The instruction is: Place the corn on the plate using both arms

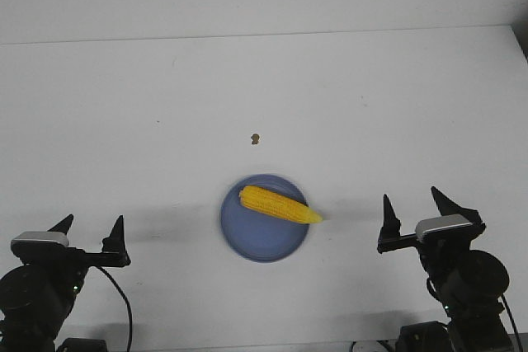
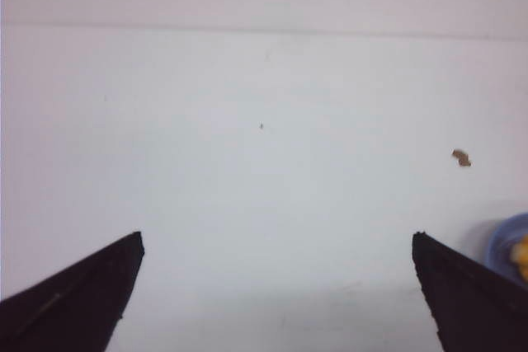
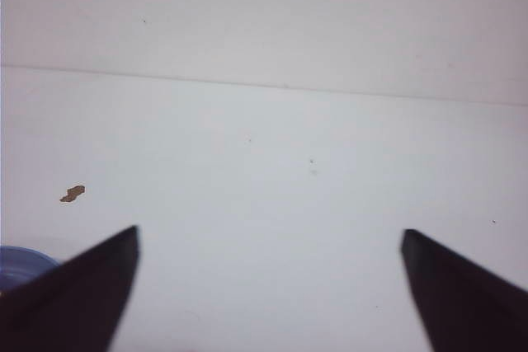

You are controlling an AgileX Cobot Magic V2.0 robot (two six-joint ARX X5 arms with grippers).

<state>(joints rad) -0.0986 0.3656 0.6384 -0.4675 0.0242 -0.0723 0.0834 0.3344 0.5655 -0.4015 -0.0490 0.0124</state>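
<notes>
The yellow corn [image 1: 279,204] lies across the periwinkle-blue plate [image 1: 256,237] near the front middle of the white table, its pointed tip reaching over the plate's right rim. My left gripper [image 1: 91,227] is open and empty at the front left, well apart from the plate. My right gripper [image 1: 412,205] is open and empty at the front right. In the left wrist view the gripper [image 2: 278,241] frames bare table, with the plate's edge [image 2: 505,245] and a bit of corn [image 2: 520,255] at the side. In the right wrist view the gripper [image 3: 271,232] is open, with the plate's edge [image 3: 18,260] showing.
A small brown crumb [image 1: 256,138] lies on the table behind the plate; it also shows in the left wrist view [image 2: 461,157] and the right wrist view [image 3: 73,194]. The table's far edge [image 1: 264,35] meets a white wall.
</notes>
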